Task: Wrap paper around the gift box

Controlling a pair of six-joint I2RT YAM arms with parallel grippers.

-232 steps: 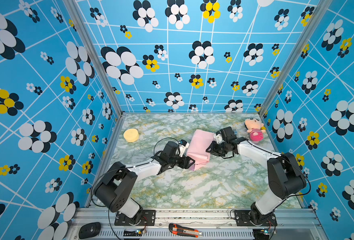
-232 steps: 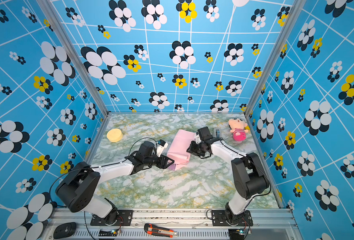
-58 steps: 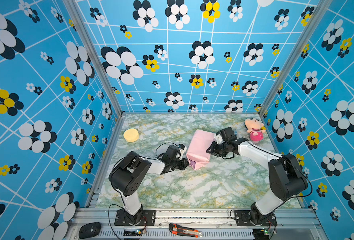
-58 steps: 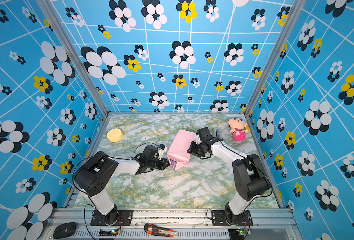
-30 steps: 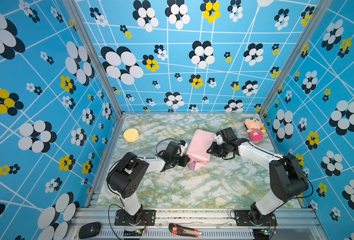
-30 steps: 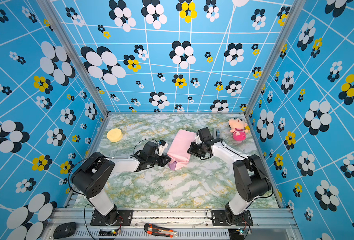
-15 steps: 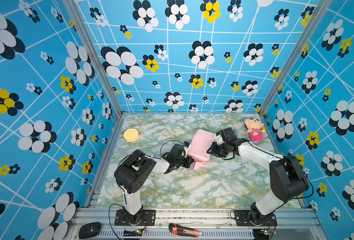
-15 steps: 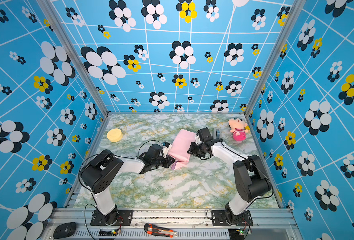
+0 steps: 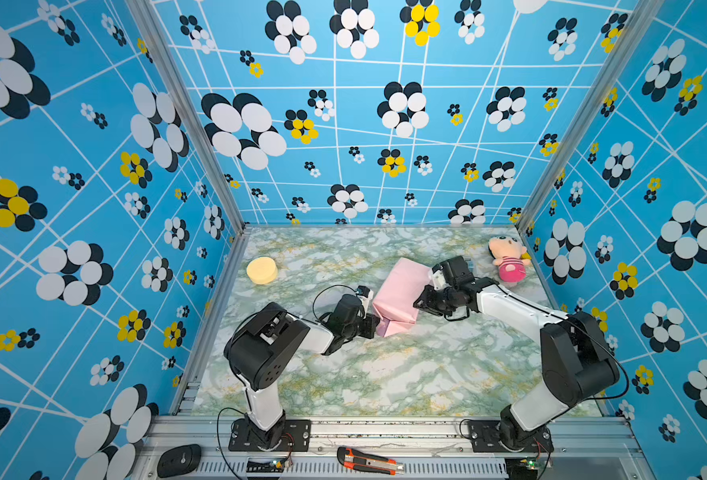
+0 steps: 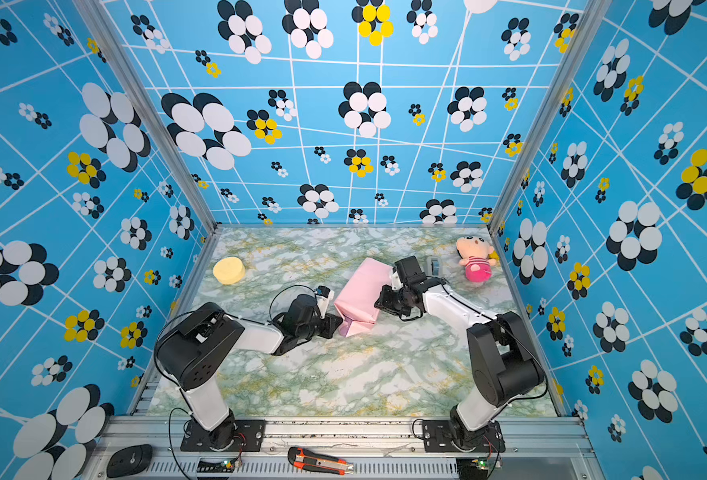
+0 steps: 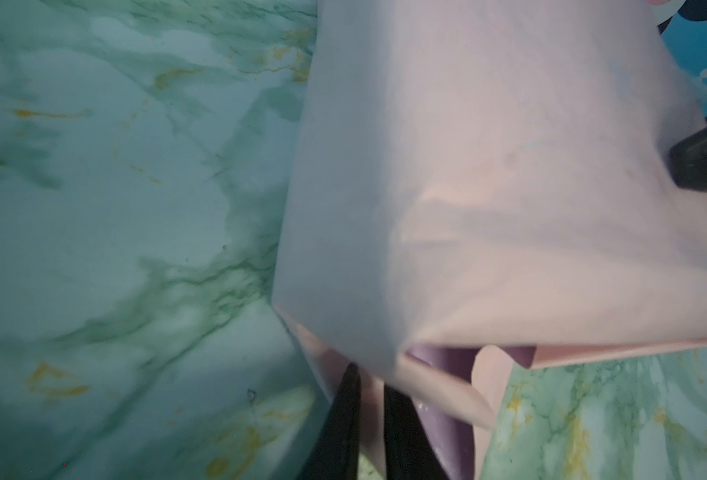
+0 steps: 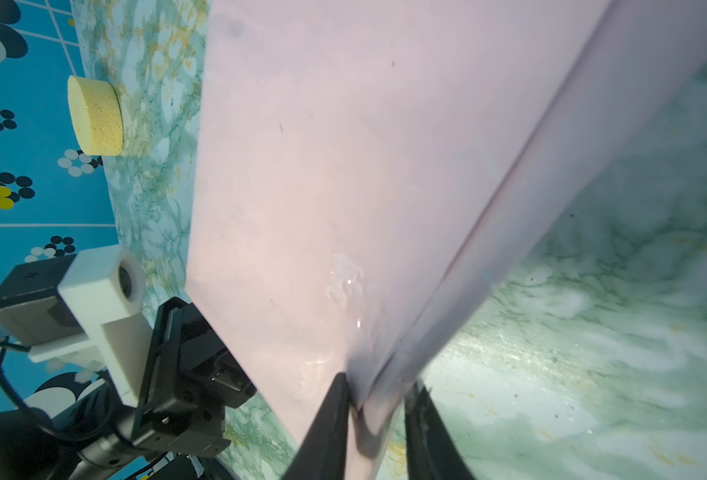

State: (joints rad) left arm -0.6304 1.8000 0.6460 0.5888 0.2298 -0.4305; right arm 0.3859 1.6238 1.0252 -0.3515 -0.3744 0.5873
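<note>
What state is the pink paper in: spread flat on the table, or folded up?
Folded up. The paper forms a pink parcel with creased edges; a tucked flap at one end shows its purple side.

Pale pink paper — creased, folded parcel

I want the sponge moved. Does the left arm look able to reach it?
Probably yes: only bare table lies between the left end effector and the sponge, though paper sits between its fingers.

paper: middle of table
sponge: back left
plush doll: back right corner
tape dispenser: between paper and plush doll
box cutter: front rail
</note>
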